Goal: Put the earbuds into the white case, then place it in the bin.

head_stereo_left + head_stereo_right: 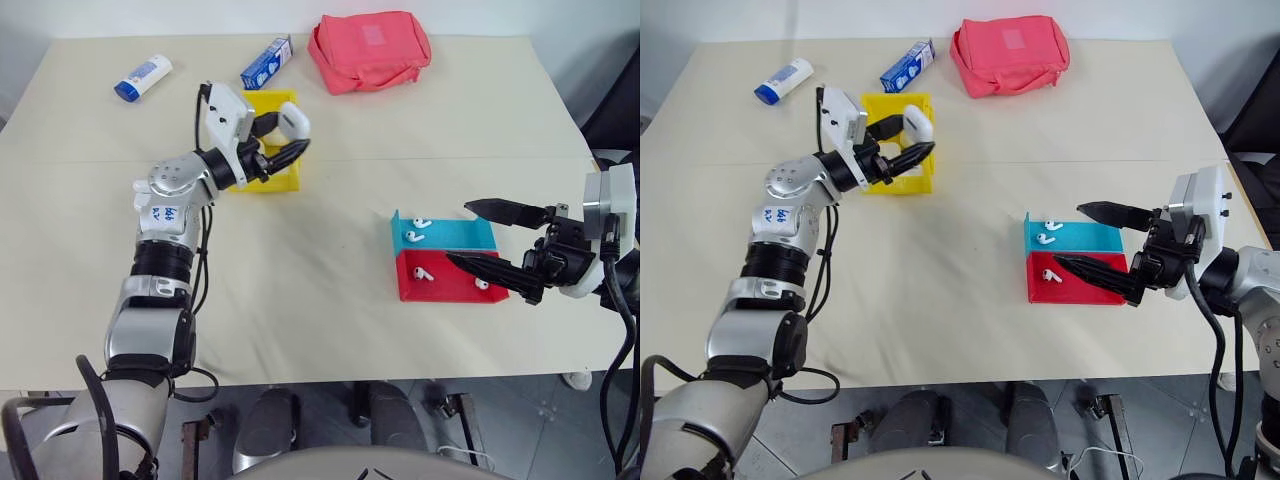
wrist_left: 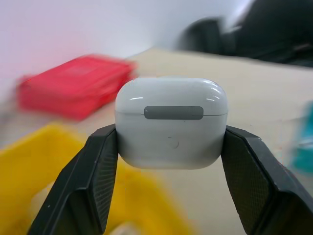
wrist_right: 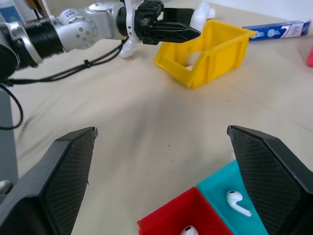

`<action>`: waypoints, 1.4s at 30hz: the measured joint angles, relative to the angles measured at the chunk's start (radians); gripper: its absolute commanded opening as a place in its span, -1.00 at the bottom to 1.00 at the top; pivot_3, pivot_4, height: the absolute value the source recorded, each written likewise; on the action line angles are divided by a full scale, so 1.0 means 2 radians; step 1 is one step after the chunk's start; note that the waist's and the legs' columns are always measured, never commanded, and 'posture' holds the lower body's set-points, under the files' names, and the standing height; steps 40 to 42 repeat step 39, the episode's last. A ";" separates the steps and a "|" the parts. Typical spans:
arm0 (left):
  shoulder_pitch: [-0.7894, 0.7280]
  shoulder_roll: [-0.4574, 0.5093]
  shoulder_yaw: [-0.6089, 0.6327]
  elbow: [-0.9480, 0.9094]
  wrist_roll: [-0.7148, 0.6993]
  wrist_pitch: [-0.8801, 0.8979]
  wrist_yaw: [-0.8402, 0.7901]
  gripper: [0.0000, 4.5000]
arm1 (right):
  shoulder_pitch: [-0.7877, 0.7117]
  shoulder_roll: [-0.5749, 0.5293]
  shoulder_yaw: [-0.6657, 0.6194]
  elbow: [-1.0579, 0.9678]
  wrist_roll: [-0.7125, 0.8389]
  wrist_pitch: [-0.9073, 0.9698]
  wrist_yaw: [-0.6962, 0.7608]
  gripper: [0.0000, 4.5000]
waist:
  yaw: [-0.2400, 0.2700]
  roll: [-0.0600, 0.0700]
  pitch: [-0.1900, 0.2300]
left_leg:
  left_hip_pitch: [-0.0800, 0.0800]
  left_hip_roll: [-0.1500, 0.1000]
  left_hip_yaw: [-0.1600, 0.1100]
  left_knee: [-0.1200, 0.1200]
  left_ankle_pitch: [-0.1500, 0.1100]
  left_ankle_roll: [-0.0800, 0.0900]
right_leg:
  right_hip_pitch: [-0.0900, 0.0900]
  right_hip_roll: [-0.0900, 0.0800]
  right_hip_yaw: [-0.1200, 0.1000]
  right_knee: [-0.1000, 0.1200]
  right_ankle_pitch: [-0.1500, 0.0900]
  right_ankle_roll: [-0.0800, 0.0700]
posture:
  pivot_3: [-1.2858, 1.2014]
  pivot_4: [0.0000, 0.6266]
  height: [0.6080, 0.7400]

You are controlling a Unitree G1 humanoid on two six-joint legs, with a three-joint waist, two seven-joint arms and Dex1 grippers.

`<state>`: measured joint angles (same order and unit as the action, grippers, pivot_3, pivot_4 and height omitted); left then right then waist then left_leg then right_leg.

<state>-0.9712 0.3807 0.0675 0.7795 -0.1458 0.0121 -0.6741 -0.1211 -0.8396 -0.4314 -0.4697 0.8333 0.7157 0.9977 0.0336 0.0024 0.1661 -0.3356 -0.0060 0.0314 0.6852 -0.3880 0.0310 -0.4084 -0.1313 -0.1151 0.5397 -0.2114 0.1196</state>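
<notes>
My left gripper (image 1: 285,138) is shut on the white case (image 1: 293,122) and holds it just above the yellow bin (image 1: 268,183) at the table's far middle. The left wrist view shows the closed case (image 2: 171,122) clamped between both black fingers (image 2: 93,176). A white object (image 3: 193,58) lies inside the bin (image 3: 215,54). My right gripper (image 1: 460,233) is open, level, with nothing between its fingers, hovering at the right side of the trays. Earbuds lie loose: two (image 1: 421,222) in the blue tray and two (image 1: 423,273) in the red one.
The blue tray (image 1: 455,235) and the red tray (image 1: 450,290) sit one behind the other at right centre. A red pouch (image 1: 370,48), a blue box (image 1: 266,62) and a white tube (image 1: 142,77) lie along the far edge.
</notes>
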 measured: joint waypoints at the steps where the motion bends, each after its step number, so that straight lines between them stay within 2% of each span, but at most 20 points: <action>1: -0.011 0.002 -0.001 0.022 0.009 -0.002 0.015 0.23 | 0.000 0.000 0.003 0.000 -0.001 -0.001 -0.002 0.98 | 0.001 0.000 0.000 | 0.000 0.000 0.000 0.000 0.000 0.000 | 0.000 0.000 0.000 0.000 0.000 0.000 | 0.03 -0.52 1.00; 3: -0.031 0.008 -0.005 0.069 0.027 -0.006 0.037 0.23 | -0.003 0.000 0.013 0.000 -0.001 -0.002 -0.006 0.98 | 0.002 0.000 0.000 | 0.000 0.000 0.000 0.000 0.000 0.000 | 0.000 0.000 0.000 0.000 0.000 0.000 | 0.03 -0.52 1.00; 8: -0.047 0.007 -0.005 0.123 0.037 -0.031 0.016 0.94 | -0.009 -0.006 0.017 0.000 -0.001 -0.005 -0.009 1.00 | 0.005 0.000 0.000 | 0.000 0.000 0.001 0.000 0.000 0.000 | -0.001 0.000 0.000 0.000 0.000 0.000 | 0.03 -0.52 1.00; 9: -0.049 0.007 -0.005 0.126 0.037 -0.034 0.008 0.99 | -0.010 -0.007 0.017 0.000 -0.001 -0.005 -0.009 1.00 | 0.006 0.000 0.000 | 0.000 0.000 0.001 0.000 0.000 0.000 | -0.001 0.000 0.000 0.000 0.000 0.000 | 0.03 -0.52 1.00; 14: -0.040 0.018 -0.003 0.099 0.021 -0.056 -0.068 0.99 | -0.016 -0.017 0.019 0.009 -0.001 -0.006 0.000 1.00 | 0.006 0.000 0.000 | 0.000 0.000 0.001 0.000 0.000 -0.001 | -0.001 0.000 0.000 0.001 0.000 0.000 | 0.03 -0.52 1.00; 17: -0.011 0.041 0.011 0.027 -0.013 -0.058 -0.130 0.99 | -0.019 -0.028 0.022 0.021 -0.002 -0.009 0.015 1.00 | 0.003 0.000 0.000 | 0.000 0.001 0.002 0.000 0.000 -0.001 | -0.001 0.000 0.000 0.001 0.000 0.000 | 0.03 -0.52 1.00; 20: 0.026 0.067 0.019 -0.046 -0.044 -0.022 -0.169 0.99 | -0.019 -0.038 0.026 0.028 -0.007 -0.012 0.034 1.00 | -0.002 0.000 0.000 | 0.000 0.001 0.002 0.000 0.000 -0.001 | -0.001 0.000 0.000 0.001 0.000 0.000 | 0.03 -0.52 1.00; 23: 0.100 0.111 0.028 -0.132 -0.090 0.027 -0.242 0.99 | -0.013 -0.062 0.037 0.049 -0.024 -0.030 0.070 1.00 | -0.006 0.000 0.000 | 0.001 0.001 0.002 0.000 0.000 -0.001 | -0.001 0.000 0.000 0.001 0.000 -0.001 | 0.03 -0.52 1.00; 28: 0.199 0.163 0.060 -0.200 -0.141 0.059 -0.310 0.99 | 0.010 -0.105 0.054 0.110 -0.085 -0.094 0.139 1.00 | -0.004 0.000 0.000 | 0.001 0.001 0.002 0.000 0.000 -0.001 | -0.001 0.000 0.000 0.001 0.000 -0.001 | 0.03 -0.52 1.00; 32: 0.253 0.175 0.094 -0.209 -0.156 0.050 -0.321 0.99 | 0.014 -0.121 0.077 0.177 -0.139 -0.158 0.179 1.00 | -0.003 0.000 0.000 | 0.001 0.000 0.001 0.000 0.000 -0.001 | -0.001 -0.001 0.000 0.001 0.000 -0.001 | 0.03 -0.52 1.00; 42: 0.285 0.183 0.096 -0.232 -0.166 0.062 -0.329 0.99 | -0.022 -0.111 0.077 0.228 -0.141 -0.182 0.197 1.00 | -0.005 0.001 0.000 | 0.001 0.001 0.001 0.000 0.000 -0.002 | -0.001 -0.001 0.000 0.001 0.000 -0.001 | 0.03 -0.52 1.00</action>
